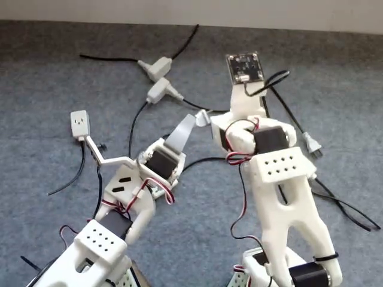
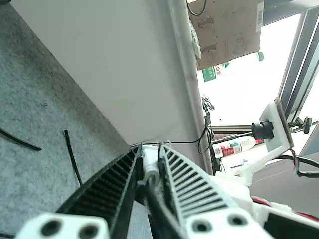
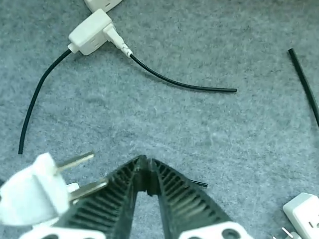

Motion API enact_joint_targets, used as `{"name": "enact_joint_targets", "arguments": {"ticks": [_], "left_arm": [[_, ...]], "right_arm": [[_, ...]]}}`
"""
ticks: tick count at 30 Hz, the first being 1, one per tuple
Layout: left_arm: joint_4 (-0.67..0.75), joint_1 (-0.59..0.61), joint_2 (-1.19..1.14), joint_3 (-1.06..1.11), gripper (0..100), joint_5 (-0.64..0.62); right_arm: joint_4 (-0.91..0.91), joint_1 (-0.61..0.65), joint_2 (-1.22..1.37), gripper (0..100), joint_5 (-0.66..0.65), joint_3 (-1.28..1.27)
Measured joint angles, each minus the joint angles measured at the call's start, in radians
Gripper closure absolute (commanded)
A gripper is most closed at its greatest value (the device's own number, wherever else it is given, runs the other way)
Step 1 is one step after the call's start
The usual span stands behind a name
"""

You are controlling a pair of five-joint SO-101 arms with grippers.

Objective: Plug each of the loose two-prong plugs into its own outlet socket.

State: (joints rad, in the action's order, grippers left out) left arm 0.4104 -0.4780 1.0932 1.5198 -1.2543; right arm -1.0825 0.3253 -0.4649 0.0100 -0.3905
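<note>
My left gripper [image 1: 192,119] is shut on a white two-prong plug [image 1: 203,117] and holds it above the carpet; in the left wrist view the fingers [image 2: 124,184] clamp the plug body [image 2: 150,172] and its black cord. That same plug [image 3: 35,191], prongs bare, hangs just beside my right gripper [image 3: 146,162], which is shut with nothing in it. Two white sockets [image 1: 158,67] [image 1: 160,89] lie farther back, and the nearer socket [image 3: 92,35] has a plug seated in it. Another loose plug [image 1: 311,143] lies on the carpet to the right.
Black cords [image 1: 134,128] trail over the grey carpet [image 1: 48,78], and one short cord end [image 3: 234,90] lies loose. A white socket block [image 3: 304,211] sits under the right arm. A pale wall [image 2: 109,64] borders the carpet at the back.
</note>
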Motion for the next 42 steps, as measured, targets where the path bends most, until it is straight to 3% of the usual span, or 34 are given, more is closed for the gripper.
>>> {"name": "enact_joint_targets", "arguments": {"ticks": [28,35,42], "left_arm": [[0.000,-0.012,0.000,0.000,99,0.000],[0.000,-0.018,0.000,0.000,99,-0.003],[-0.252,-0.114,0.000,-0.044,99,0.032]], "right_arm": [[-0.104,-0.003,0.002,98.8,0.000,0.021],[-0.147,-0.123,0.002,94.4,-0.008,0.021],[-0.250,-0.281,0.002,92.2,-0.183,0.021]]}}
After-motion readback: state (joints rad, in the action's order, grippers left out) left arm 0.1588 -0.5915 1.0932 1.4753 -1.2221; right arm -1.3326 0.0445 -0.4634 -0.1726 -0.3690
